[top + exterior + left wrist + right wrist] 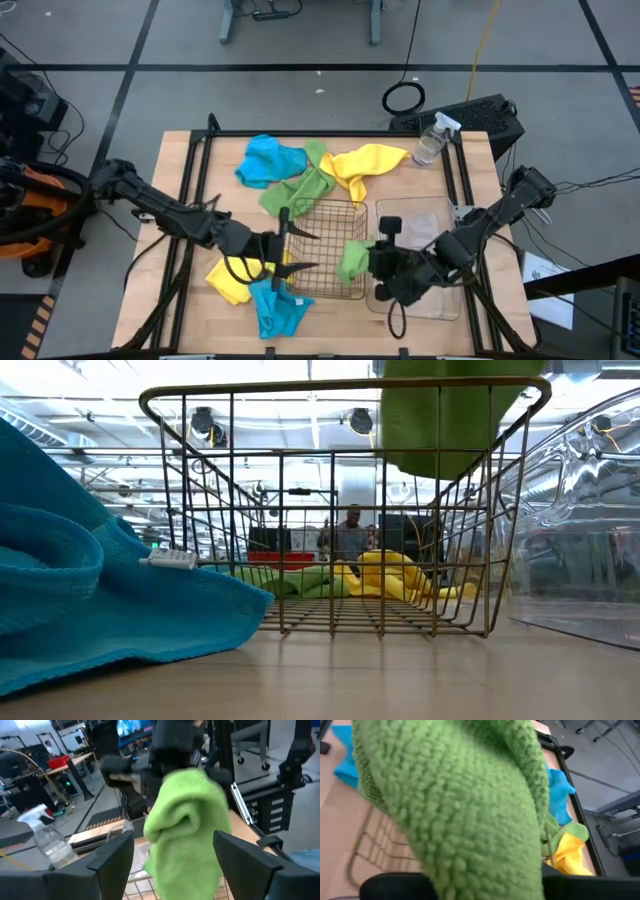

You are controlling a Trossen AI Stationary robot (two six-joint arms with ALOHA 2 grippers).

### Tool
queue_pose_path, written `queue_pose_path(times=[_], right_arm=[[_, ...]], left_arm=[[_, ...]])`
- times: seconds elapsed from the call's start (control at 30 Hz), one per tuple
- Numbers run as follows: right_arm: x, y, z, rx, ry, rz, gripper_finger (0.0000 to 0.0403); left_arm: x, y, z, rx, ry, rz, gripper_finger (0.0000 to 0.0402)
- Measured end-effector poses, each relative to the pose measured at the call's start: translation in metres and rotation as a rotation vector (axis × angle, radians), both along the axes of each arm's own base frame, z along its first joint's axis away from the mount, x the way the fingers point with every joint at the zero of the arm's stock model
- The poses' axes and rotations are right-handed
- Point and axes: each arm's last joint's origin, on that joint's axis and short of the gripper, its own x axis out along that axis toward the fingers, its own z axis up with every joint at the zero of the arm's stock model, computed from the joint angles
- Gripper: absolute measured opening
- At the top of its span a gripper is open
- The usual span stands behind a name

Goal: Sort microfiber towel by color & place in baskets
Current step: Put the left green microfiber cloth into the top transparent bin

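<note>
R gripper clamped shut on green towel, held over R edge of wire basket; in low view towel hangs above basket rim. L gripper at basket's L side, fingers spread wide, holding nothing; green towel sits between them in L wrist view but not touching as far as I can tell. Clear tub just R of basket, under R arm. Yellow towel and blue towel near L front of basket. Blue, green, yellow towels piled behind basket. Spray bottle at back R.
</note>
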Motion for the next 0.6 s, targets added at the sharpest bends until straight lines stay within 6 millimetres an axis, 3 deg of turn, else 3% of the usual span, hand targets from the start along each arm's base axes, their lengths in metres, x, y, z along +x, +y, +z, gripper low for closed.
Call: queue_pose_path(times=[0.23, 0.6], right_arm=[[-0.005, 0.006, 0.001, -0.039, -0.04, -0.021, 0.0013], [0.004, 0.01, -0.013, -0.074, -0.074, 0.023, 0.0013]], left_arm=[[0.02, -0.013, -0.028, 0.017, 0.036, -0.014, 0.0278], [0.025, -0.016, -0.028, 0.006, -0.013, -0.058, 0.0278]])
